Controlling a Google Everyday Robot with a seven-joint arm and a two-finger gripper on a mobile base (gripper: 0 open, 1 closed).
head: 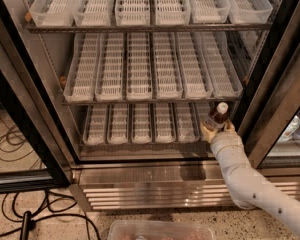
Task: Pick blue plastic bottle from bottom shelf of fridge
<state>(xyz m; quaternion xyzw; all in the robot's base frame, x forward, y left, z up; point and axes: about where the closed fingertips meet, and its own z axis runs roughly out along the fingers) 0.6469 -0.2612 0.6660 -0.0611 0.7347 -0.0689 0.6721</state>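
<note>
The blue plastic bottle [217, 117] is a small clear bottle of dark brown liquid with a white cap. It is held at the front right end of the bottom shelf [140, 126] of the fridge [50, 84]. My gripper [216, 130] reaches in from the lower right on a pale arm. Its yellowish fingers [207, 133] sit on either side of the bottle's lower body, closed around it. The bottle's base is hidden behind the gripper.
Two higher racks [150, 74] of empty white ribbed trays hang above. Black door frames stand at the left [20, 109] and right [270, 84]. The slatted steel base [155, 186] lies below, with cables [20, 209] on the floor and a clear bin [160, 230] at the bottom.
</note>
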